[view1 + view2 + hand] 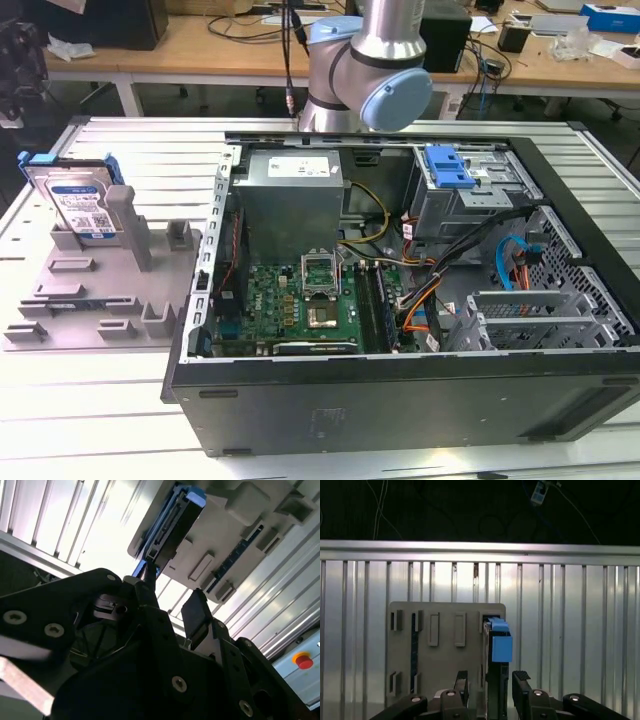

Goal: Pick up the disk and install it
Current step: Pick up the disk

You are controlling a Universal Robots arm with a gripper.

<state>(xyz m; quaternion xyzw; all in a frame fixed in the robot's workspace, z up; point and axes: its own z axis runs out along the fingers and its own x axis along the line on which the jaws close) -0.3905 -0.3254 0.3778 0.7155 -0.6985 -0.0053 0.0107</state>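
Nothing is done yet: the disk [80, 205] stands upright in the grey fixture [90, 305], ungrasped, while the gripper [491, 676] lines up on it with fingers [521, 681] spread.

Silver tubing on the arm [372, 40], brushed and bright, and what a joint: a round pale-blue cap [396, 98], smooth and glossy. Another pale-blue shell [330, 35] sat beside it, toward the exterior view's left. In the second wrist view, the gripper [170, 600] was matte black all over, built of chunky angular linkages, with silver socket-head screws [54, 629] dotted across its plates. Its fingers [196, 614] were flat black slabs. In the first wrist view, round silver bolt heads [451, 694] gleamed on the black knuckles.
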